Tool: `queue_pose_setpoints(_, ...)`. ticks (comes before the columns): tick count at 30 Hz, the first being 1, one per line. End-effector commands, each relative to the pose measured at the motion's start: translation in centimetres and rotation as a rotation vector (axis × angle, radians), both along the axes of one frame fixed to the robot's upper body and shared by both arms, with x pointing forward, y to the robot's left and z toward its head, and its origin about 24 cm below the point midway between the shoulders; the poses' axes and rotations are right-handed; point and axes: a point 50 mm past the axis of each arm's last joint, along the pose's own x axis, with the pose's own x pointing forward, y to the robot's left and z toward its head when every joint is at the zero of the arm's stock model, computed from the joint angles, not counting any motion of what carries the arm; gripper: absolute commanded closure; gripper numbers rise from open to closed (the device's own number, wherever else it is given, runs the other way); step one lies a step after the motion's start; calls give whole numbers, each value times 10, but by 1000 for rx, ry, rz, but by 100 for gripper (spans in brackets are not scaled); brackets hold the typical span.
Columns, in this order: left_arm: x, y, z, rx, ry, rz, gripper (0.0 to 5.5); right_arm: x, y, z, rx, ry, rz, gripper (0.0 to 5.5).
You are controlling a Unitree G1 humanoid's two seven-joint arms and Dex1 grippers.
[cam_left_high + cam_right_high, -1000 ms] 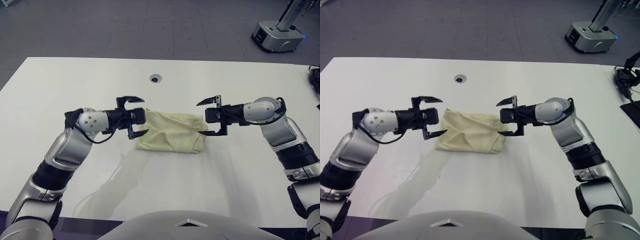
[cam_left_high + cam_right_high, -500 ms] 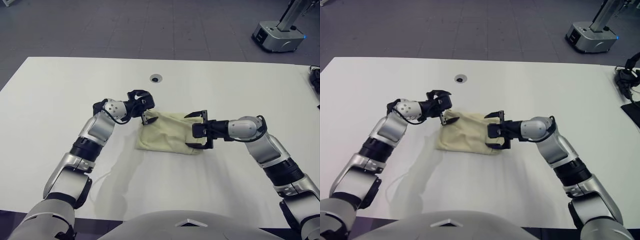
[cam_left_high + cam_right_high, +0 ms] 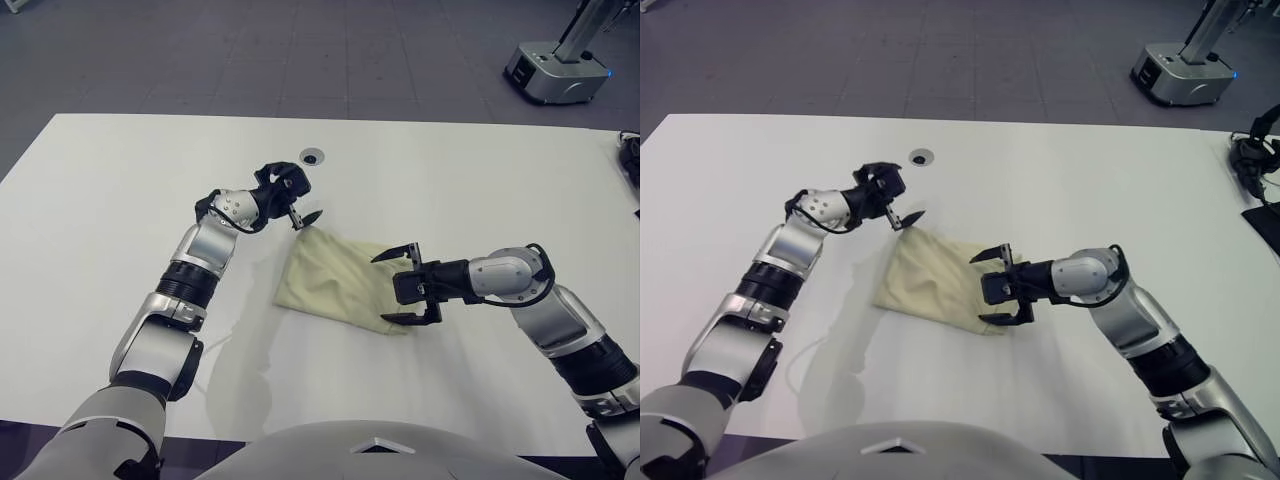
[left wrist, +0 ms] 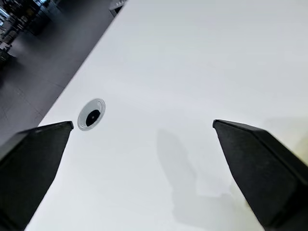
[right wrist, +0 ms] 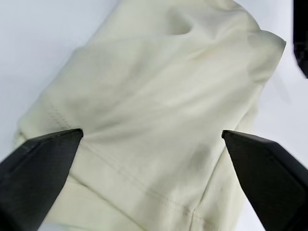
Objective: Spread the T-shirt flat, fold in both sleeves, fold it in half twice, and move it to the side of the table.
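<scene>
The pale yellow T-shirt (image 3: 335, 280) lies folded small in the middle of the bench (image 3: 120, 170), so I judge only the move aside remains. The right end effector (image 3: 385, 288), fingers apart, is at its right edge. The left end effector (image 3: 303, 203), also apart, hovers beside its far corner. Next it must be clamped and slid.

You have a round grey grommet (image 3: 312, 156) with a dark hole, set into the table (image 3: 100, 170) near its far edge. Beyond the table lies grey tiled floor (image 3: 250, 50). On it, far right, stands a grey machine base (image 3: 555, 75) with a small blue light. At the table's right edge sit tangled black cables (image 3: 1252, 150) and, nearer you, a flat black thing (image 3: 1265, 225), cut off by the frame.
</scene>
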Motion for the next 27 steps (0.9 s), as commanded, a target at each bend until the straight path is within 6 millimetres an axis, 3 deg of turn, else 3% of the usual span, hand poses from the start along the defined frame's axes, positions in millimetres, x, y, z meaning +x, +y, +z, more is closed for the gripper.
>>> queue_pose_setpoints(1, -12, 48, 42, -126, -80, 171, 10, 1, 4, 46, 166, 105, -40, 13)
queue_pose_setpoints(5, -24, 80, 71, -312, -134, 351, 10, 2, 23, 49, 326, 231, -75, 13)
queue_pose_setpoints(12, -27, 87, 73, -444, -133, 508, 10, 6, 46, -21, 406, 395, -228, 13)
queue_pose_setpoints(17, -26, 79, 77, -458, -128, 492, 10, 16, 37, -72, 400, 427, -404, 13)
queue_pose_setpoints(20, -28, 76, 79, -446, -134, 479, 10, 8, 7, -112, 330, 374, -600, 13)
queue_pose_setpoints(23, -32, 73, 77, -438, -136, 475, 10, -13, -35, -144, 277, 332, -860, 13)
queue_pose_setpoints(27, -46, 69, 66, -435, -118, 495, 10, -57, -118, -177, 184, 240, -1462, 13)
